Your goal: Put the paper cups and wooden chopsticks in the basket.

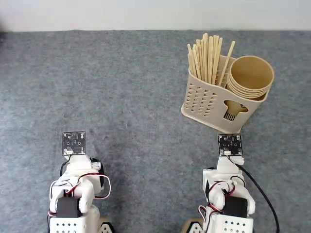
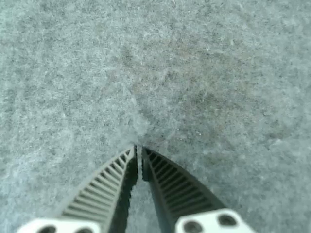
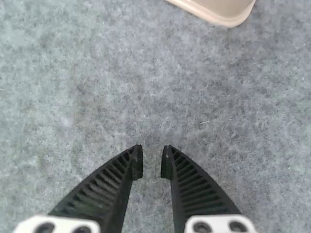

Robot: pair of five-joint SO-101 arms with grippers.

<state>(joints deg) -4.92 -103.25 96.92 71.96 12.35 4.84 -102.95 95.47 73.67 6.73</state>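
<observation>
A beige slotted basket (image 1: 214, 104) stands on the grey felt at the back right. Several wooden chopsticks (image 1: 208, 57) stand upright in its left part, and a stack of paper cups (image 1: 250, 75) sits in its right part. Both arms are folded back at the near edge, the left arm (image 1: 74, 167) far from the basket and the right arm (image 1: 228, 170) just in front of it. My left gripper (image 2: 139, 151) is shut over bare felt, empty. My right gripper (image 3: 151, 162) hovers over felt with a narrow gap between its tips, holding nothing. The basket's bottom corner (image 3: 221, 13) lies beyond it.
Grey felt (image 1: 121, 87) covers the whole table. A pale wall strip (image 1: 146, 14) runs along the far edge. A black cable (image 1: 260, 191) trails from the right arm toward the near right corner.
</observation>
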